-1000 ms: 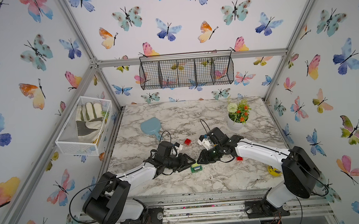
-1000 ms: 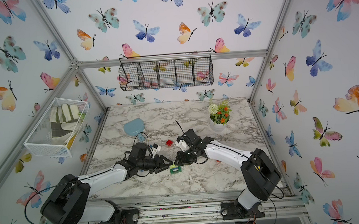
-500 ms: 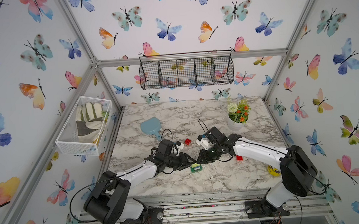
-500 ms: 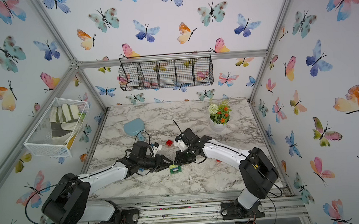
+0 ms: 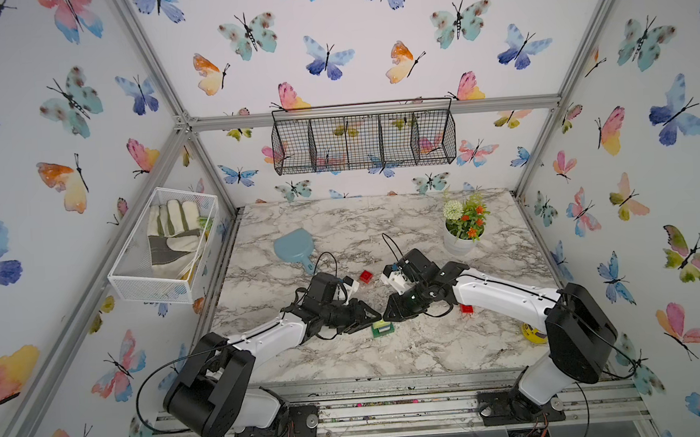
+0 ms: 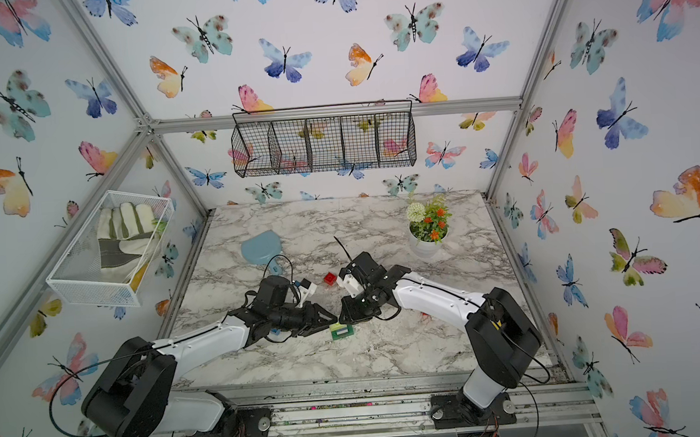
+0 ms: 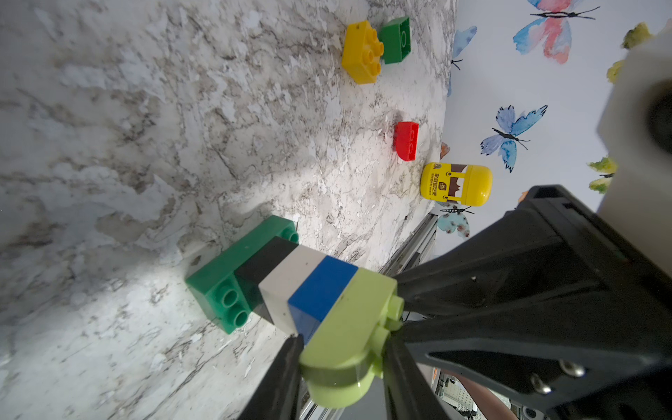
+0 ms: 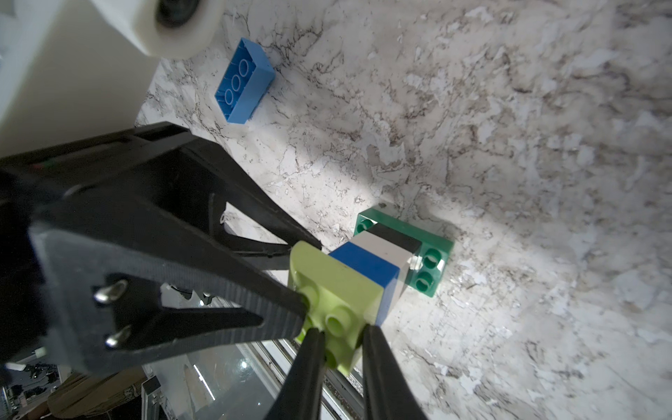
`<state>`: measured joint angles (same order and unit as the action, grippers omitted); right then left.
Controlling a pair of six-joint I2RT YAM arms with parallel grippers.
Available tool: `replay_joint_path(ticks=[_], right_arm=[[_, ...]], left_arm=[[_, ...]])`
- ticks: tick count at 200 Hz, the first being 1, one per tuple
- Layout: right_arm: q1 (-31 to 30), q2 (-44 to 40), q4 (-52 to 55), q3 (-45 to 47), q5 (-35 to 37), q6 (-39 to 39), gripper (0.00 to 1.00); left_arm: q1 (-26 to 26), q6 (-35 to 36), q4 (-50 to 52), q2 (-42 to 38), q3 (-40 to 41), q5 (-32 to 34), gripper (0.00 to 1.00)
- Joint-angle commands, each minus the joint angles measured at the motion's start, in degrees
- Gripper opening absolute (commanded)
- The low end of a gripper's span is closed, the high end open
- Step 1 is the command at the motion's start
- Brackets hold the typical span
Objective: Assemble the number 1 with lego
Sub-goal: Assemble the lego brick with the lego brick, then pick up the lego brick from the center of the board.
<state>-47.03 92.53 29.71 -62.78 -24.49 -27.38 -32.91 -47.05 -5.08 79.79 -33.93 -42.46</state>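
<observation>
Lego tower [image 7: 291,287] of studded plastic bricks, green base, black, white, blue, with a lime brick [image 7: 349,327] on top, stands on the marble table [image 5: 410,349] well in front of the white flower pot [image 5: 458,244]. Beside it, the left tool [image 7: 343,340] pinches the lime brick's sides; the right tool [image 8: 342,331] nips its studded edge.

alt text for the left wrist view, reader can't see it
A lego tower stands on the marble table: green base, black, white, blue, then a lime brick gripped by the left pincer, with the right pincer at its studs. Beyond lie a yellow brick, a green brick, a red brick and a yellow capsule.
</observation>
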Motion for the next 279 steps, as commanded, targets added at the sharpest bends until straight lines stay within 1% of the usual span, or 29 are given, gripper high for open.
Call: replay_joint_path(ticks=[1,18,29,43,60,80,98,120,139,155,159,162,173,178,192,203,219,239,262,279], right_arm=[[-0.98,4.06,5.97,3.24,7.56,1.81,0.20],[-0.97,1.82,4.43,1.78,6.34,1.63,0.25],[-0.96,0.55,3.83,-0.43,6.21,1.56,0.31],[-0.96,-0.06,3.74,-3.64,5.84,1.87,0.36],[-0.97,-0.37,3.77,-6.00,5.25,2.30,0.39],[-0.90,-2.56,2.22,-5.78,5.11,2.75,0.45],[-0.88,-5.85,-1.22,-3.79,5.30,3.07,0.51],[-0.89,-10.15,-2.89,-1.21,9.28,6.04,0.55],[-0.92,-14.84,-7.02,5.13,13.02,10.11,0.54],[-1.45,-18.38,-14.61,13.30,13.26,13.71,0.51],[-2.03,-19.21,-16.37,15.26,13.91,14.31,0.50],[-2.48,-19.84,-17.76,16.70,14.40,14.82,0.50],[-4.81,-22.25,-23.42,21.95,16.50,16.40,0.51],[-6.02,-23.67,-26.52,24.45,17.26,17.35,0.52],[-10.37,-27.04,-34.72,31.12,22.49,18.71,0.55],[-11.87,-28.46,-41.20,35.70,24.11,19.10,0.57],[-13.14,-28.02,-47.51,39.78,25.45,19.27,0.59],[-14.98,-25.54,-56.25,43.96,26.40,19.77,0.61],[-15.90,-20.54,-66.84,47.38,29.20,18.06,0.64],[-16.20,-15.55,-72.36,46.88,30.21,17.49,0.65]], left_arm=[[-0.76,3.37,6.33,2.29,0.73,2.25,0.38],[-0.78,3.28,5.76,1.66,0.59,2.20,0.42],[-0.79,3.11,5.36,1.14,-0.01,2.19,0.46],[-0.79,3.25,5.41,0.55,-1.27,2.46,0.49],[-0.80,3.35,5.61,-0.04,-2.21,2.73,0.55],[-0.58,3.06,5.35,-0.98,-2.72,2.91,0.64],[-0.42,2.68,4.96,-2.31,-3.28,3.26,0.72],[0.26,2.53,6.04,-4.87,-4.11,4.53,0.80],[0.93,2.42,7.67,-8.79,-4.66,7.85,0.84],[1.41,1.74,8.31,-12.63,-4.45,13.14,0.85],[1.47,1.41,8.25,-13.56,-4.31,14.11,0.85],[1.60,1.15,8.32,-14.19,-4.16,16.46,0.85],[1.92,0.10,8.57,-16.48,-3.48,20.46,0.85],[2.03,-0.25,8.84,-17.29,-3.19,21.87,0.85],[2.44,-0.76,9.92,-19.55,-2.50,25.64,0.85],[2.56,-1.18,9.83,-21.35,-1.49,27.69,0.85],[2.84,-1.93,8.51,-23.82,0.46,29.75,0.84],[2.93,-3.15,5.41,-26.55,3.35,32.13,0.83],[2.96,-4.00,2.59,-29.13,6.07,34.83,0.82],[3.07,-4.09,1.77,-30.27,7.16,36.54,0.82]])
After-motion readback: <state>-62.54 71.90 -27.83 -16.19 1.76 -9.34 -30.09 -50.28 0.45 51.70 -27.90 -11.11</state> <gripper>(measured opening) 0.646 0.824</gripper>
